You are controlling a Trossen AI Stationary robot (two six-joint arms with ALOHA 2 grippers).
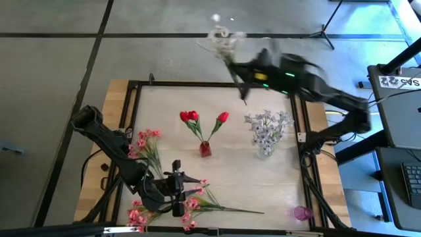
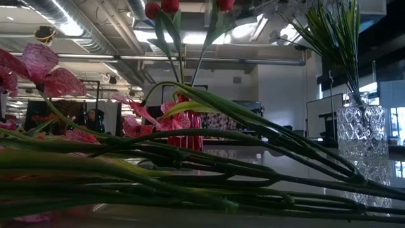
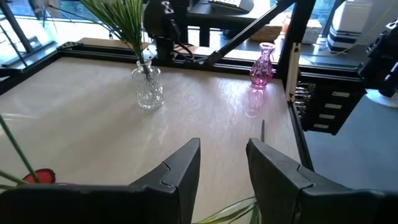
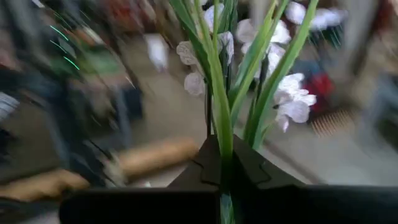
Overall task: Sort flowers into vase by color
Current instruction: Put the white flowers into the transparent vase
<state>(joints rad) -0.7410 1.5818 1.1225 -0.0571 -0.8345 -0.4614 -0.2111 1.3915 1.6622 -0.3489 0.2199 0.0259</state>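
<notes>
From above, the right claw (image 1: 245, 84) is up near the table's far edge, pinched tight on a white flower sprig (image 1: 222, 39). Its own camera shows the green stems squeezed between its fingers (image 4: 205, 165). The left claw (image 1: 176, 191) sits with its fingers apart, right over the pink flowers (image 1: 197, 205). Its camera clearly shows the pink vase (image 3: 262, 65) far ahead.

We see a grey concrete floor (image 1: 59, 59) crossed by dark seams, with a tripod's legs (image 1: 325, 29) at the far edge. Overhead run silver ducts (image 2: 76, 16) and pipes (image 2: 209, 60) under strip lights (image 2: 69, 28). A keyboard (image 1: 411, 181), perhaps on a desk, sits beside the table.
</notes>
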